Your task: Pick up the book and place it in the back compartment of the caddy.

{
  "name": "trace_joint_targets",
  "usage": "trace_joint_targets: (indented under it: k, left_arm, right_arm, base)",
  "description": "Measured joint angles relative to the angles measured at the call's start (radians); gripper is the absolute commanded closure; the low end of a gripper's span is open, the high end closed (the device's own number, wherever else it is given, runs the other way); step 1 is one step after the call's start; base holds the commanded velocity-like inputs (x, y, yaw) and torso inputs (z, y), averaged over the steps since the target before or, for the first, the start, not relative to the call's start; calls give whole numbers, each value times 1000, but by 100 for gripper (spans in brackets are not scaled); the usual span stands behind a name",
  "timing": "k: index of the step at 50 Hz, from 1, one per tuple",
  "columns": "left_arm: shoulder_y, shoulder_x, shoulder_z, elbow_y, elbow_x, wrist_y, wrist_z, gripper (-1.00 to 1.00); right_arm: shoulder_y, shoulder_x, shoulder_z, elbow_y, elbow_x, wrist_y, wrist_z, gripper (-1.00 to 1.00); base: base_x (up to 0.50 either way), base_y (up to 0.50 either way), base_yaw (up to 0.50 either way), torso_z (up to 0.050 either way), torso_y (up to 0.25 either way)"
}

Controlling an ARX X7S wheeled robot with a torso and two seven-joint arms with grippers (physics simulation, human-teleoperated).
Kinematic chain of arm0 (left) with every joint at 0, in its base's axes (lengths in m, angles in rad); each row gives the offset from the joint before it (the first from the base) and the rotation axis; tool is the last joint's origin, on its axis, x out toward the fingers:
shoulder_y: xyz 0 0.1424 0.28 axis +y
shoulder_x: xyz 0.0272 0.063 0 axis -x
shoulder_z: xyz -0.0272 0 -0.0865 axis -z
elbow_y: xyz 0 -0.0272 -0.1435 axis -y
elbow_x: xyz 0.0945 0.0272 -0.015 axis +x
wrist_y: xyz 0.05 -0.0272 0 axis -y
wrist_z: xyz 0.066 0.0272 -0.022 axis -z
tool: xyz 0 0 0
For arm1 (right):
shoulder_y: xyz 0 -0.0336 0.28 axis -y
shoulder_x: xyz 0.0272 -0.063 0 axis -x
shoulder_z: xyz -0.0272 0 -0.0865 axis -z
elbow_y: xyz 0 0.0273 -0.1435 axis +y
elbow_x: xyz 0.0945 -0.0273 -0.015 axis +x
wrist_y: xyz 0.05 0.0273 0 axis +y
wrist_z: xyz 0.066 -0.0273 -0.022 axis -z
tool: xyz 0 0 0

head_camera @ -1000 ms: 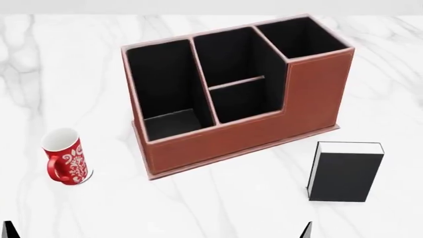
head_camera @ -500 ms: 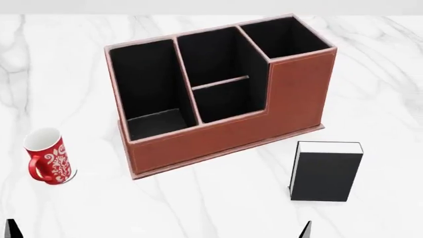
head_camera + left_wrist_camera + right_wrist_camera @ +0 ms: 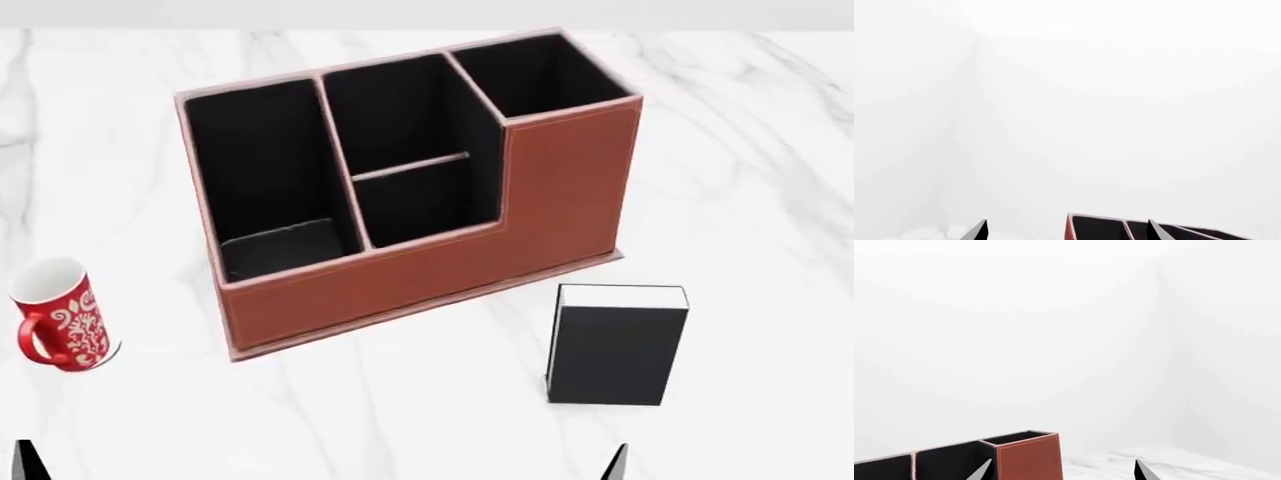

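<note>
The black book [image 3: 617, 345] stands upright on the white marble table [image 3: 747, 150], in front of and to the right of the caddy [image 3: 441, 275]. The caddy is reddish-brown with black lining and four cells, its tall cell at the back right. Its rim shows in the left wrist view [image 3: 1097, 227], and its tall corner in the right wrist view [image 3: 1029, 457]. My left gripper [image 3: 1067, 235] is open and empty. My right gripper [image 3: 1064, 474] is open and empty. In the head view only a left fingertip [image 3: 20, 460] and a right fingertip [image 3: 617, 462] show, the right one just in front of the book.
A red-and-white patterned mug [image 3: 56, 328] stands at the left, in front of and left of the caddy. The table's far edge runs behind the caddy, against a plain white wall.
In the head view the caddy, book and mug have all slid leftward, as the view swung right. The fingertips keep their places at the bottom edge. Nothing was grasped.
</note>
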Motion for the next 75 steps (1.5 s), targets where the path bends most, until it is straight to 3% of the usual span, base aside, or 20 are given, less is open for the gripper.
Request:
trace_joint_targets:
  k: [75]
  left_arm:
    - [-12, -32, 36, -16, -5, 4, -46, -100]
  right_arm:
    - [3, 43, -52, 16, 9, -50, 36, -100]
  base:
    - [30, -80, 0, 0, 0]
